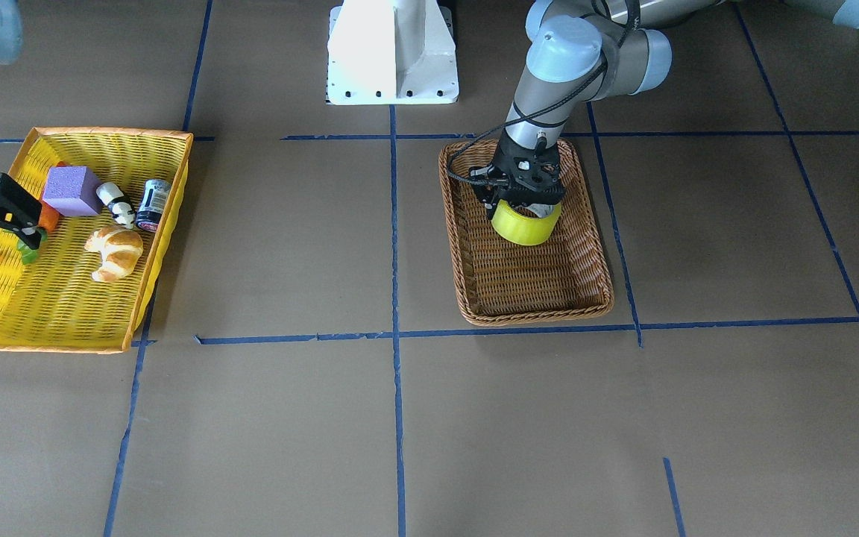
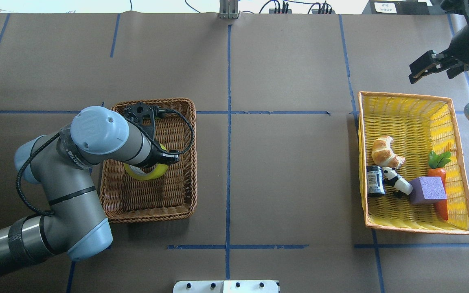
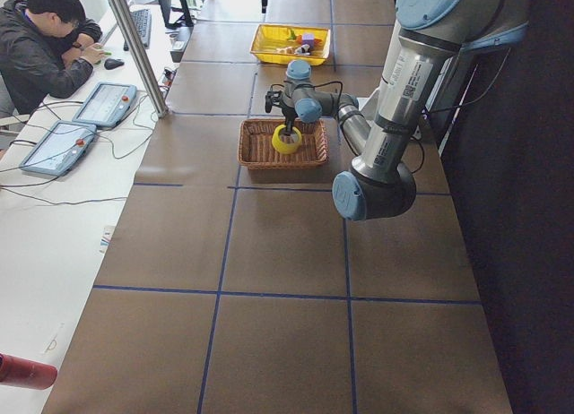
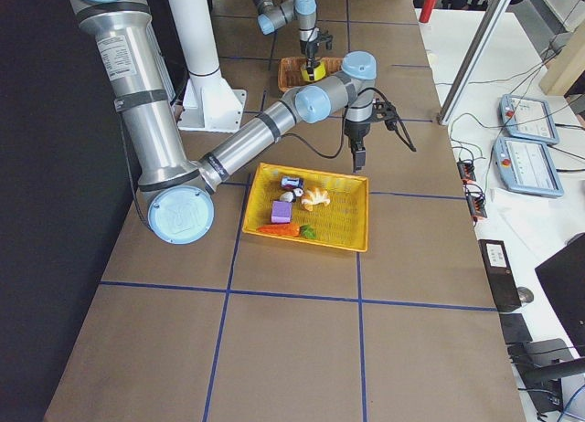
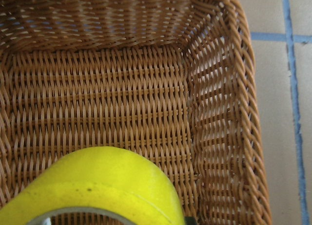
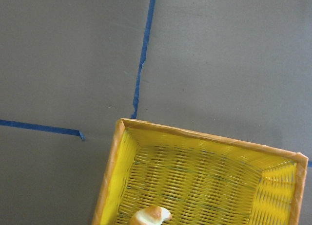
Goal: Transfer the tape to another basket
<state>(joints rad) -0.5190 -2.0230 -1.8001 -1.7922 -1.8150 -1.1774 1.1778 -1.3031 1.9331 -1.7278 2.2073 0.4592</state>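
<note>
The yellow tape (image 1: 523, 227) is in my left gripper (image 1: 525, 212), which is shut on it from above, over the far half of the brown wicker basket (image 1: 534, 313). The roll hangs tilted just above the basket floor. In the overhead view the tape (image 2: 147, 171) peeks out under the left wrist, inside the brown basket (image 2: 149, 215). The left wrist view shows the tape's top (image 5: 97, 183) close below, over the weave. My right gripper (image 2: 415, 73) is open and empty, hovering high beside the yellow basket.
The yellow plastic basket (image 2: 417, 230) holds a croissant (image 2: 386, 151), a can (image 2: 375, 181), a panda toy (image 2: 397, 182), a purple block (image 2: 428, 190) and a carrot (image 2: 440, 179). The robot's white base (image 1: 392, 52) stands between the baskets. An operator (image 3: 49, 38) sits at a side desk.
</note>
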